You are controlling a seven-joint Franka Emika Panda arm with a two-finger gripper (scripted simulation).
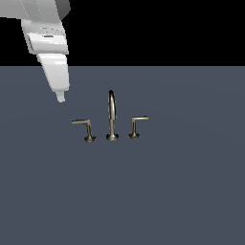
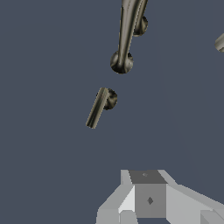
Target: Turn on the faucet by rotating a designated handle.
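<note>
The brass faucet stands in the middle of the floor, its tall arched spout (image 1: pixel 111 112) between two levers. The handle (image 1: pixel 84 126), with its slanted stem and long thin bar, is on the exterior view's left of the spout. My gripper (image 1: pixel 61 98) hangs above and further to the exterior view's left of it, touching nothing. Its fingers show no gap and hold nothing, so it is shut. In the wrist view the handle (image 2: pixel 98 106) lies ahead of the gripper (image 2: pixel 144 177), with the spout (image 2: pixel 127 35) beyond it.
The second lever (image 1: pixel 136 125), with an upright stem and a shorter bar, stands on the exterior view's right of the spout; only its base (image 2: pixel 220 43) shows in the wrist view. A flat grey-blue floor (image 1: pixel 182 191) surrounds the faucet.
</note>
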